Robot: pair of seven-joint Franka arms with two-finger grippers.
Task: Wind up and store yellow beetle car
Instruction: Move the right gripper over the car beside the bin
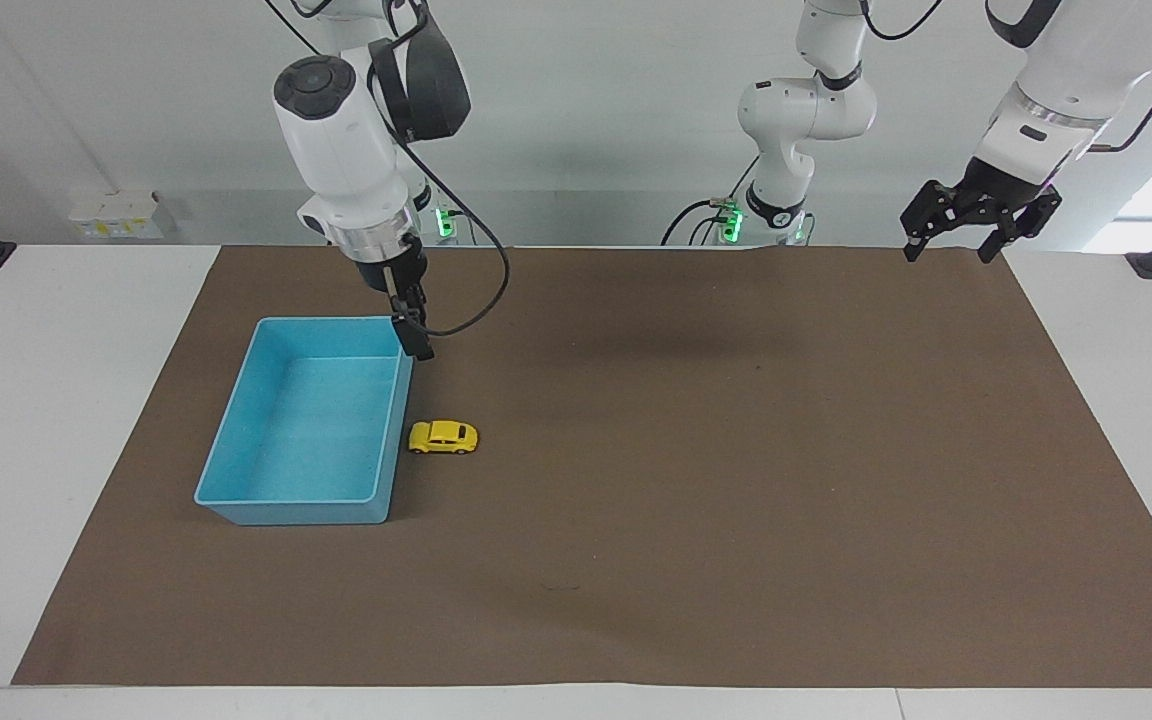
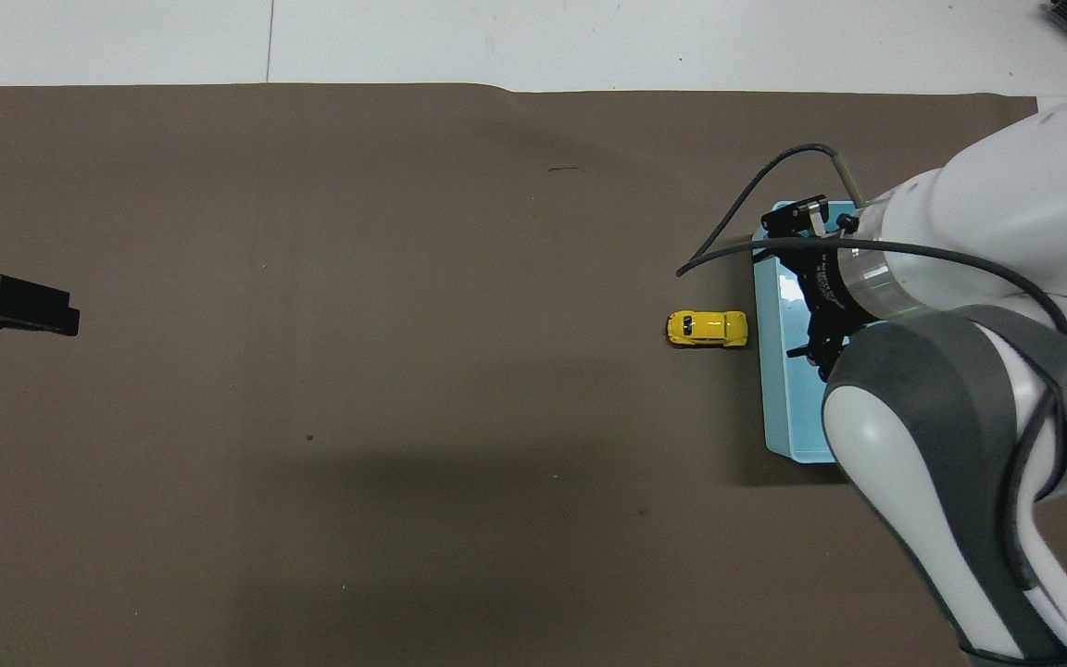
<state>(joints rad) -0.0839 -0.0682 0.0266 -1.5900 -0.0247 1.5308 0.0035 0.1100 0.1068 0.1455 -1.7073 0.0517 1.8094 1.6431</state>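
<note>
While the right claw (image 1: 414, 335) hangs raised, yellow beetle car (image 1: 443, 437) sits apart — ungrasped.

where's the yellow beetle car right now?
The yellow beetle car sits on the brown mat right beside the light blue bin, toward the right arm's end of the table. The right gripper hangs over the bin's nearer corner, not touching the car.

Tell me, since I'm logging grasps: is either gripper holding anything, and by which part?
Nothing is held. The yellow beetle car sits untouched beside the blue bin. The right gripper hangs empty above the bin's corner; the left gripper waits open.
</note>
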